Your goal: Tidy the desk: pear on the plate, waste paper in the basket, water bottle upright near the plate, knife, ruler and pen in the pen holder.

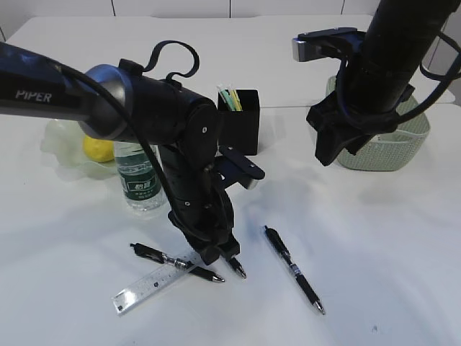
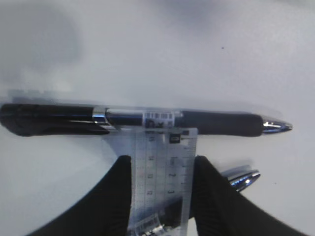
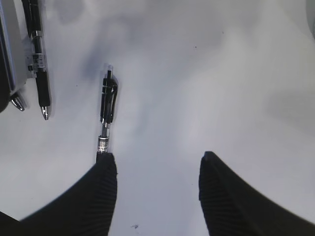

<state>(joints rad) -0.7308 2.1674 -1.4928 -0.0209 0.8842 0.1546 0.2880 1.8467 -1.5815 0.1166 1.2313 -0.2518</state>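
Your left gripper (image 1: 216, 254) is down at the desk (image 1: 374, 238), its black fingers (image 2: 110, 196) set narrowly on either side of the clear ruler (image 2: 164, 167); they sit against its long edges, though you cannot tell how firmly they grip. One end of the ruler rests against a black pen (image 2: 142, 120) lying crosswise, and a second pen's metal tip (image 2: 241, 178) shows just beside the right finger. A third pen (image 1: 293, 269) lies apart to the right.

Your right gripper (image 1: 338, 144) hangs above the desk in front of the sage green basket (image 1: 403, 148), spread wide and holding nothing.

The pear (image 1: 97, 149) lies in the ruffled green plate (image 1: 57, 144). The water bottle (image 1: 139, 180) stands upright just beside the plate. The black pen holder (image 1: 241, 122) stands behind your left arm with pale sticks showing inside.
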